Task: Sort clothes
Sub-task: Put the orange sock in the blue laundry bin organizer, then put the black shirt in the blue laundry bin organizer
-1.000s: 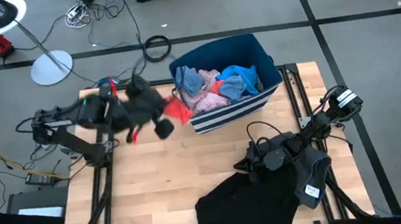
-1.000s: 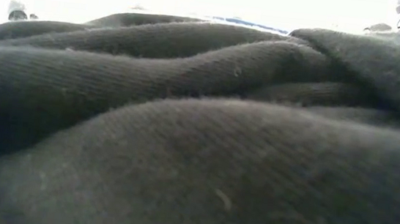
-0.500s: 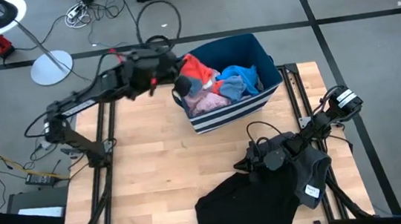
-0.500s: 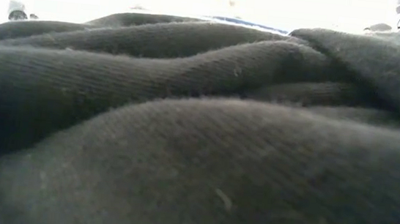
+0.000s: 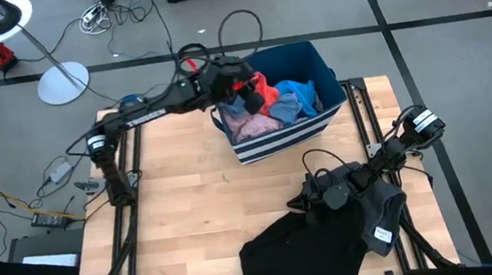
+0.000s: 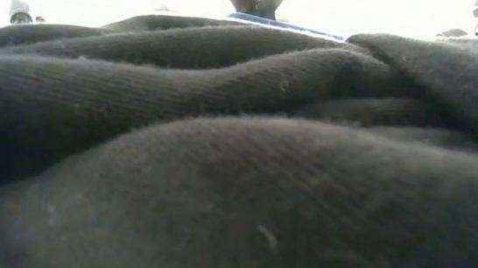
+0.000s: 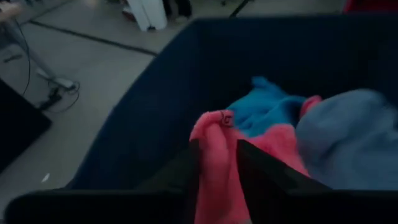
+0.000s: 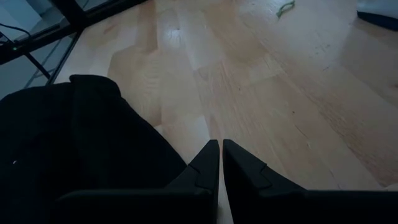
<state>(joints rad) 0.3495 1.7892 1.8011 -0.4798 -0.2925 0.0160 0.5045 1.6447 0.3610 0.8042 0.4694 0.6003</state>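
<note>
Overhead cam – low cam cloth-blocked
</note>
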